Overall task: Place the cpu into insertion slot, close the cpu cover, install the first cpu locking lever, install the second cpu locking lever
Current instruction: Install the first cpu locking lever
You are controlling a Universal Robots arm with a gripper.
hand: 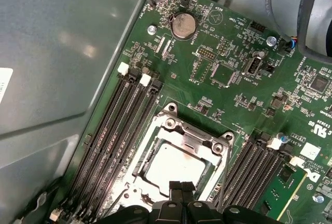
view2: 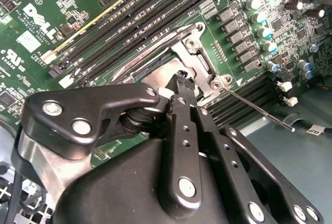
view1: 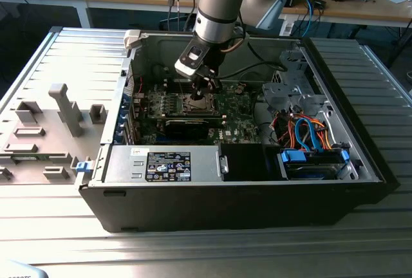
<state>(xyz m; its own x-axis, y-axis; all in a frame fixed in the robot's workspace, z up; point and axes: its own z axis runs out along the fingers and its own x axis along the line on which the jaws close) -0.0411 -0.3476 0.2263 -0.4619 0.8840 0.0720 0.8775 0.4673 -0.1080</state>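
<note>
**A:** Where do you stand now?

**B:** Starting from the exterior view's left, there is the ribbed grey metal bench (view1: 77, 53), then the open black computer case (view1: 193, 207). Inside it my pincer (view1: 205, 86) hangs low over the green motherboard (view1: 235, 107).

**A:** Is it holding something?

**B:** No. It is clenched, tips together, and I see nothing between them. In the first wrist view the small, square, silvery-topped cpu (hand: 174, 168) lies in its socket. The thin silvery frame-shaped cpu cover (hand: 193, 137) seems to lie flat around it.

**A:** What could go wrong?

**B:** The thin steel locking lever (view2: 257, 111) looks unlatched to me. If my tip presses such a thin wire off-centre, I think it can slip off and scratch the board. The cover could also spring up and disturb the chip.
</note>
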